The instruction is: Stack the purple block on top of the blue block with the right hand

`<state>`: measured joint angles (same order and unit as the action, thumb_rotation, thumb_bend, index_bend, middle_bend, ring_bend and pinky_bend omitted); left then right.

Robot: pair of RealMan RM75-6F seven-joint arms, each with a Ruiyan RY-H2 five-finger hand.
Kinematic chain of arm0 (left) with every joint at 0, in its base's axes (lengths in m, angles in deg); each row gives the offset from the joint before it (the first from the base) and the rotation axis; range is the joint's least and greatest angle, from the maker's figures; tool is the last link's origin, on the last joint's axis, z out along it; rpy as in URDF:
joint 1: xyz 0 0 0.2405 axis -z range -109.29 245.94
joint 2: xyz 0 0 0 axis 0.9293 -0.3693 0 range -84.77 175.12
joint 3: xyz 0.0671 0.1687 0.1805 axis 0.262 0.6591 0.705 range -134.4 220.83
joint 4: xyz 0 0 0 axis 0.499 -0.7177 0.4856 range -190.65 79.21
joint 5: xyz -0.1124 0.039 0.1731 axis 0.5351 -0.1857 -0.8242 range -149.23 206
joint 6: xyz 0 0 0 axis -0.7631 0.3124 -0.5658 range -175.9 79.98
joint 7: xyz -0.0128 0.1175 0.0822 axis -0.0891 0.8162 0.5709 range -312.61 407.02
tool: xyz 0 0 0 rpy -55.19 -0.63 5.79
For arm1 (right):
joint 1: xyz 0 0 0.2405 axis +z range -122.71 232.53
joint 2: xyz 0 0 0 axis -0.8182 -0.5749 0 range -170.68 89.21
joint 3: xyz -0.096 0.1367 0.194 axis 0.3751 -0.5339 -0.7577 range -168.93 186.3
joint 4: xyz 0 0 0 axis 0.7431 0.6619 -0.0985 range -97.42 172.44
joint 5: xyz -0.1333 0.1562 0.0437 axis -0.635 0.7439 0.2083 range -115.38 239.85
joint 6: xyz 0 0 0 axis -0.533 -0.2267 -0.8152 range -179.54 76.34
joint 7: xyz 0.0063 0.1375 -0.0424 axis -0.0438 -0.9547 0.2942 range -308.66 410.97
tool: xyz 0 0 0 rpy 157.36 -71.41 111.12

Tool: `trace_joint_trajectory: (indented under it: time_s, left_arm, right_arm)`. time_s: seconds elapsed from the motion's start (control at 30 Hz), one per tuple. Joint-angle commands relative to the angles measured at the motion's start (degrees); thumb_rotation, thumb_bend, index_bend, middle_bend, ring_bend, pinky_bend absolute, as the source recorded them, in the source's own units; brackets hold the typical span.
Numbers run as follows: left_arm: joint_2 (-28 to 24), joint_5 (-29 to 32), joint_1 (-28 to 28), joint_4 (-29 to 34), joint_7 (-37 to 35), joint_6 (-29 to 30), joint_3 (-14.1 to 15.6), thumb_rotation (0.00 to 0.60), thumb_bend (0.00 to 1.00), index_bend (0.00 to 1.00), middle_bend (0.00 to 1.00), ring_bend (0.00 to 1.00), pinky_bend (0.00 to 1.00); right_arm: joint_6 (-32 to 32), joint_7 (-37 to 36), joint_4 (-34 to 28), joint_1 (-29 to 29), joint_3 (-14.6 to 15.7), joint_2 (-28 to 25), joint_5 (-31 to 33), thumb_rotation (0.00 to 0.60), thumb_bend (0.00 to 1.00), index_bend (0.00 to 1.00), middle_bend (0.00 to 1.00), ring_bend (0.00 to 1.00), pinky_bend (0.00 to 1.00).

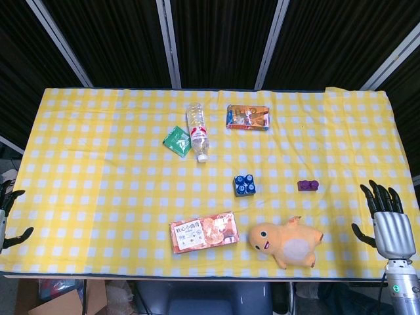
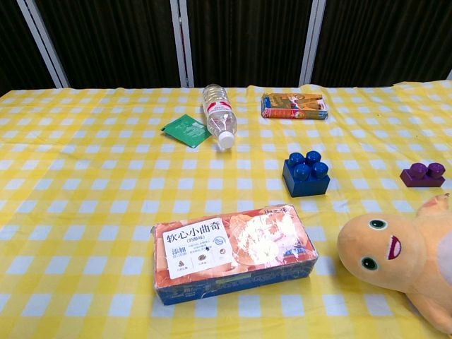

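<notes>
The small purple block [image 1: 308, 186] [image 2: 422, 174] lies on the yellow checked cloth, right of centre. The blue block [image 1: 245, 185] [image 2: 306, 173] stands to its left, studs up, a clear gap between them. My right hand [image 1: 387, 220] hovers at the table's right front edge, fingers spread and holding nothing, well right of and nearer than the purple block. My left hand [image 1: 8, 210] shows only partly at the far left edge, fingers apart, holding nothing. Neither hand appears in the chest view.
A yellow plush toy [image 1: 286, 241] [image 2: 402, 260] lies in front of the blocks. An orange snack box [image 1: 203, 231] [image 2: 233, 253] sits front centre. Further back lie a water bottle [image 1: 197, 131] [image 2: 219, 115], a green packet [image 1: 176, 140] [image 2: 187, 130] and an orange pack [image 1: 248, 117] [image 2: 294, 106].
</notes>
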<state>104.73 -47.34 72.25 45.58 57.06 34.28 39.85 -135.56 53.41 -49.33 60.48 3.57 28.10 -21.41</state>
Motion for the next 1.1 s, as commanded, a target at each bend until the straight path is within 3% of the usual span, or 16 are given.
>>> trace_joint_trajectory:
  time_s: [0.03, 0.73, 1.1]
  left_arm:
    - [0.0, -0.1, 0.0, 0.1, 0.0, 0.0, 0.0, 0.600, 0.24, 0.18, 0.00, 0.00, 0.10]
    - [0.1, -1.1, -0.1, 0.9, 0.7, 0.5, 0.5, 0.600, 0.24, 0.18, 0.00, 0.00, 0.10]
    - [1.3, 0.7, 0.6, 0.7, 3.9, -0.3, 0.0, 0.600, 0.24, 0.18, 0.00, 0.00, 0.10]
  right_arm:
    - [-0.1, 0.2, -0.1, -0.1, 0.1, 0.0, 0.0, 0.600, 0.32, 0.10, 0.00, 0.00, 0.00]
    - [-0.1, 0.3, -0.1, 0.1, 0.1, -0.1, -0.7, 0.600, 0.32, 0.13, 0.00, 0.00, 0.00]
    - [15.2, -4.6, 5.2, 10.9, -3.5, 2.7, 2.1, 0.600, 0.32, 0.19, 0.00, 0.00, 0.00]
